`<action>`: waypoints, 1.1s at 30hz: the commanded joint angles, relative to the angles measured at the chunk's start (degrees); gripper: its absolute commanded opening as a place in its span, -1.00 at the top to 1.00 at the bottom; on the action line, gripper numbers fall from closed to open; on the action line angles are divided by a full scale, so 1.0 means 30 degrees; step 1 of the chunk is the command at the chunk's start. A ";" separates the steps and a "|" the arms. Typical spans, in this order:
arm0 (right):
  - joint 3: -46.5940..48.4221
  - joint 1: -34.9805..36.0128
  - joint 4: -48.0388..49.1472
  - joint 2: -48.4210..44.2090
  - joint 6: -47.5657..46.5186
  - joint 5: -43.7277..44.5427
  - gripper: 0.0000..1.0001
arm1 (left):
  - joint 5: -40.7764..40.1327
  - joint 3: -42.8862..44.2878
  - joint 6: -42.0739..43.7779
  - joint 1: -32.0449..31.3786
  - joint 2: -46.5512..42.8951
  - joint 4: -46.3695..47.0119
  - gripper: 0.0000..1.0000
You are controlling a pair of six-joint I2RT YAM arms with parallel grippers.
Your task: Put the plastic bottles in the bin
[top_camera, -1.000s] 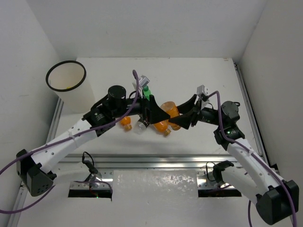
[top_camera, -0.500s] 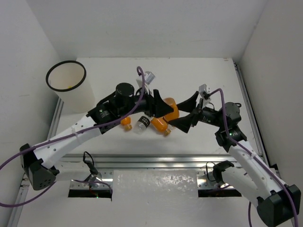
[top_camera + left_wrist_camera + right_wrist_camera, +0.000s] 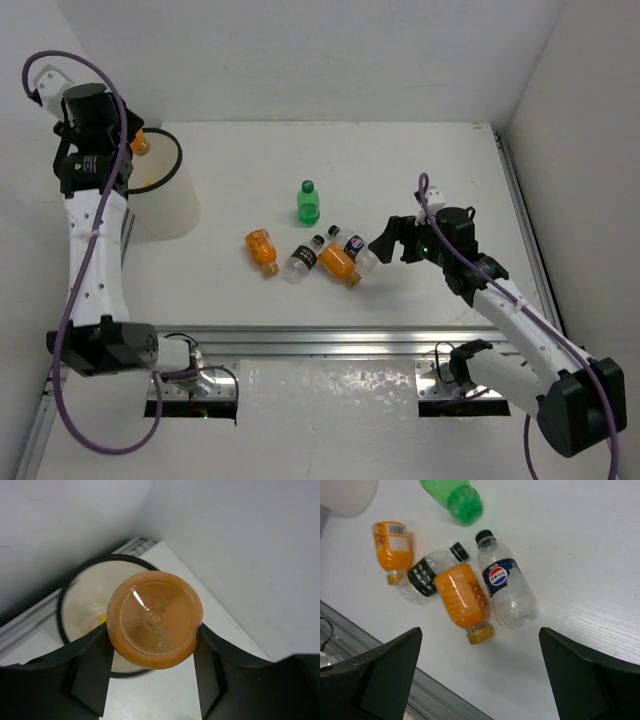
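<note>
Bright, even white light falls from above, and the top view is sharp throughout. The white counter (image 3: 430, 165) and the walls read pale grey, dimmer toward the corners. The lying bottles (image 3: 342, 262) cast only short, soft shadows. A metal plate (image 3: 330, 385) at the near edge throws back mottled glare.

In the left wrist view, the base of the orange bottle (image 3: 155, 620) sits close to the lens, slightly soft, with a small white glint. The left gripper (image 3: 152, 640) has near-black jaws with little detail, and the bin (image 3: 82, 587) behind is mildly blurred.

In the right wrist view the labels are slightly blurred and the counter's grain shows. The right gripper (image 3: 479, 650) has jaws that are sharp-edged dark shapes in the lower corners.
</note>
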 commanded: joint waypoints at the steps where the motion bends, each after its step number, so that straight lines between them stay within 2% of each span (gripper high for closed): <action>1: -0.0315 -0.0020 0.1741 0.1360 -0.1369 0.0852 -0.98 | -0.0644 -0.0271 0.0353 0.1859 0.1288 -0.0631 0.99; 2: -0.0171 -0.0020 0.2011 0.1919 -0.1637 0.0910 -0.98 | -0.0703 -0.0593 0.0411 0.2098 0.1462 0.0245 0.86; 3: 0.0121 -0.0020 0.2014 0.2563 -0.1959 0.0882 -0.98 | -0.0645 -0.0451 0.0499 0.2477 0.1754 0.0370 0.54; 7: 0.3247 0.0039 0.1108 0.6604 -0.3454 0.0824 -0.93 | -0.0589 0.0926 0.0296 0.2628 0.3454 -0.0507 -0.49; 9: 0.4308 0.0155 0.0347 0.8861 -0.4303 0.0385 -0.86 | 0.0229 0.0578 0.0061 0.2628 0.3458 -0.0422 -0.71; 10: 0.5212 0.0330 -0.0120 0.9535 -0.4915 0.0384 -0.84 | 0.0495 0.0228 0.0147 0.2657 0.3253 -0.0217 -0.99; 14: 0.7269 0.0888 -0.1703 1.2960 -0.6293 0.0676 -0.67 | 0.1287 -0.0391 0.0877 0.2628 0.1850 -0.0097 -0.99; 16: 0.7767 0.0889 -0.1881 1.3727 -0.6560 0.0618 -0.60 | 0.3388 -0.0507 0.1724 0.2540 0.1116 -0.0011 -0.99; 17: 0.7944 0.0946 -0.1999 1.4079 -0.6648 0.0502 -0.48 | 0.5312 -0.0914 0.2049 0.2424 0.0213 0.0338 -1.00; 20: 0.8473 0.0947 -0.2848 1.5281 -0.6825 -0.0202 -0.34 | 0.6677 -0.1181 0.2842 0.0934 -0.1228 -0.0067 -0.99; 21: 0.8531 0.0947 -0.2994 1.5661 -0.6825 -0.0057 -0.20 | 0.7057 -0.1269 0.3047 -0.0464 -0.1492 -0.0185 -0.99; 23: 0.8386 0.0918 -0.3142 1.5840 -0.6475 0.1022 -0.17 | 0.7205 -0.1794 0.3254 -0.1936 -0.2225 -0.0478 -0.99; 27: 0.7802 0.0626 -0.3259 1.5578 -0.5363 0.3691 0.07 | 1.0481 -0.4164 0.2844 -0.4283 -0.3776 0.0454 -0.99; 28: 0.7654 0.0393 -0.3202 1.5055 -0.4664 0.4129 0.25 | 1.1184 -0.4866 0.2553 -0.4635 -0.4157 0.0894 -0.99; 29: 0.7363 0.0361 -0.3114 1.4557 -0.4396 0.5033 0.34 | 1.2525 -0.6352 0.2290 -0.5392 -0.4944 0.1913 -0.99; 30: 0.6548 0.0361 -0.2446 1.3913 -0.4016 0.5274 0.49 | 1.3409 -0.7150 0.1881 -0.5806 -0.5329 0.2736 -0.99; 33: 0.3590 0.0361 0.0445 0.9759 -0.3021 0.4111 0.61 | 1.6193 -1.0777 0.0623 -0.7797 -0.6035 0.6914 -0.99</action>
